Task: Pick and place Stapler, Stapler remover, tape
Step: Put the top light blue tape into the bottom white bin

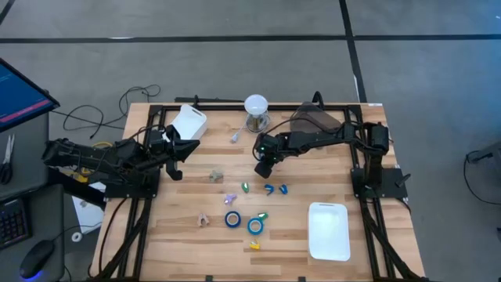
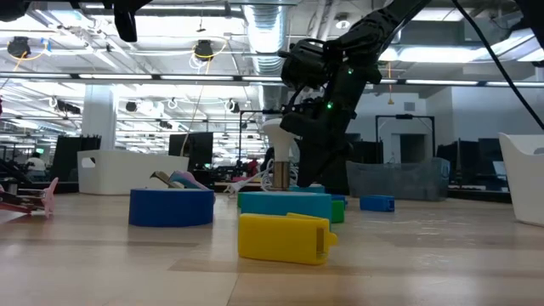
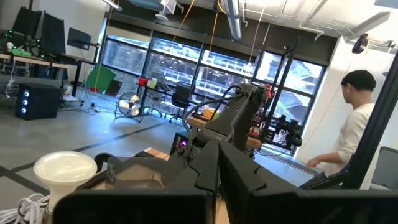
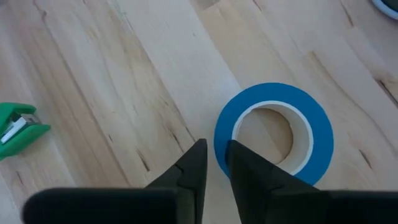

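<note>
From where I stood, the right gripper (image 4: 214, 152) was low over the table (image 1: 180, 235), near its middle, with the pincer drawn in to a narrow slit. A blue tape roll (image 4: 273, 127) lay flat on the wood right at that slit, its near wall lined up with the gap. I could not tell whether the pincer had actually bitten on that wall or only stood against it. The step looked to me like taking this roll by its wall. To do that well, one jaw would want to be inside the pale core and the other outside the blue, seated deep before any lift; a shallow pinch on a rounded wall could let the ring twist or slide away across the boards. A straight, slow rise would suit, keeping clear of the small green piece (image 4: 18, 127) lying well apart to one side. One more blue roll sat beside this one, and the white tray (image 1: 329, 229) on the right side seemed the likely place to carry to. The left gripper (image 1: 174, 153) waited at the left, pinched together on nothing I could see.
</note>
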Available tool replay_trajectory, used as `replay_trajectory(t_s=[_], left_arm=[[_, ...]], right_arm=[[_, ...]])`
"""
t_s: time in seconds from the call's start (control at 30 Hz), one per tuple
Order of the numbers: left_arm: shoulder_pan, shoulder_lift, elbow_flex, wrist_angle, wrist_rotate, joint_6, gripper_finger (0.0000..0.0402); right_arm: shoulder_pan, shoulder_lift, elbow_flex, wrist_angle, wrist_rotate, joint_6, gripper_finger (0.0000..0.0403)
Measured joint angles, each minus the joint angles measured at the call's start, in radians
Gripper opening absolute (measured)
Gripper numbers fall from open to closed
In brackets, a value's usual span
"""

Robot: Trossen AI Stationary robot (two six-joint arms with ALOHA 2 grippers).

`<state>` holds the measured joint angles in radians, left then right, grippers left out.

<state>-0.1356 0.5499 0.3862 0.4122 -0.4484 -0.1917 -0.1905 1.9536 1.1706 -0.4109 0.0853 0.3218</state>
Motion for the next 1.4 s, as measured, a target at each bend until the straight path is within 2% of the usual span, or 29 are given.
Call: replay_trajectory(t_s=[0.13, 0.37, 0.5, 0.7, 0.87, 1.1, 1.2, 1.4], left_arm=[[0.000, 0.000, 0.000, 0.000, 0.000, 0.000, 0.0008], [0.000, 0.000, 0.000, 0.000, 0.000, 0.000, 0.0008], [0.000, 0.000, 0.000, 0.000, 0.000, 0.000, 0.0008], [0.000, 0.000, 0.000, 0.000, 0.000, 0.000, 0.0008], [0.000, 0.000, 0.000, 0.000, 0.000, 0.002, 0.0008], [0.000, 0.000, 0.000, 0.000, 0.000, 0.003, 0.0008], [0.000, 0.000, 0.000, 0.000, 0.000, 0.003, 0.0008], [0.000, 0.000, 0.000, -0.001, 0.000, 0.003, 0.0008]], right_arm=[[0.008, -0.003, 0.000, 0.000, 0.028, -0.021, 0.0010], [0.018, -0.031, 0.044, -0.036, 0.030, -0.075, 0.0001], [0.018, -0.066, 0.069, -0.049, -0.024, -0.172, 0.0000], [0.017, -0.132, 0.069, -0.078, -0.213, -0.243, 0.0000], [0.017, -0.210, 0.072, -0.065, -0.275, -0.295, 0.0000], [0.017, -0.251, 0.074, -0.097, -0.280, -0.504, 0.0000], [0.005, -0.232, 0.074, -0.158, -0.275, -0.521, 0.0000], [-0.019, -0.148, 0.102, -0.351, -0.109, -0.648, 0.0006]])
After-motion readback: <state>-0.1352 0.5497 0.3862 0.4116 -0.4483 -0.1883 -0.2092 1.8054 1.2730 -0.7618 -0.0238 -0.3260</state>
